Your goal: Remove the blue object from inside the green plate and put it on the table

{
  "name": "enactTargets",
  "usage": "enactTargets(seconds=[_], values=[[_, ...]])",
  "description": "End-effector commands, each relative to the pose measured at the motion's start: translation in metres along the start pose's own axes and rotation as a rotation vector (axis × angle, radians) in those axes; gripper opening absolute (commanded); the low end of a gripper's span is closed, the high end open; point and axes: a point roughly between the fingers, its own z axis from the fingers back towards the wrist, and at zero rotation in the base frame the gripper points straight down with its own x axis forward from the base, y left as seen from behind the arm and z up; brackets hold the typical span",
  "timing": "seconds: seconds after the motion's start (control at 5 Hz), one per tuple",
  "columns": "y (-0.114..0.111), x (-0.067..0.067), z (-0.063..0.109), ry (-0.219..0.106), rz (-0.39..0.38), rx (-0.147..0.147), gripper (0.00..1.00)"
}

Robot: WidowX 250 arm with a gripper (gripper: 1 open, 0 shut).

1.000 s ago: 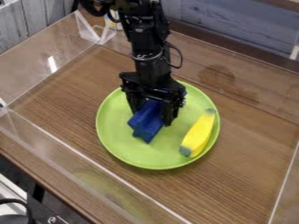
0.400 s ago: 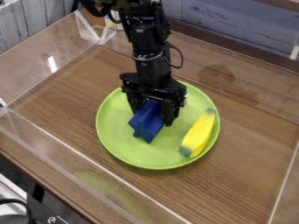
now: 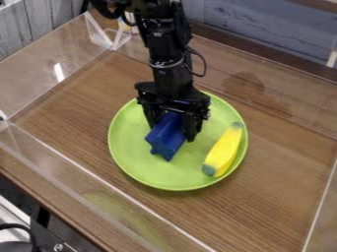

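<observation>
Worktop [image 3: 277, 187]: one, brown, wood-grained, with clear edging along the near left side. On it, one green plate [image 3: 132, 165], round and shallow, with a raised rim.

Inside the plate, two pieces, counted as follows. Blue object [image 3: 166, 141]: one, dark blue, elongated, lying aslant left of the plate's middle in this view, with upper end partly hidden beneath the tool. Yellow piece [image 3: 224, 150]: one, curved like a banana, with a pale green lower tip, lying near the right rim, well apart from the blue one.

Robot arm [image 3: 166, 49]: one, black, reaching down from the top of the view, with one dark cable [image 3: 199, 65] looped at its right side. Tool [image 3: 172, 115]: one, black, low over the upper part of the plate, directly at the upper end of the blue object. Cannot tell whether wide, narrow or gripping; dark parts too crowded together to read. Contact with the blue object: likewise impossible to tell.
</observation>
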Motion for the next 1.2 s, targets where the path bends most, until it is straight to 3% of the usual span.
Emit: enactTargets(seconds=[0.0, 1.0], values=[[-0.0065, 0.0012, 0.0033, -0.010, -0.004, -0.003, 0.00], [-0.0122, 0.0009, 0.0081, -0.007, 0.012, -0.015, 0.00]])
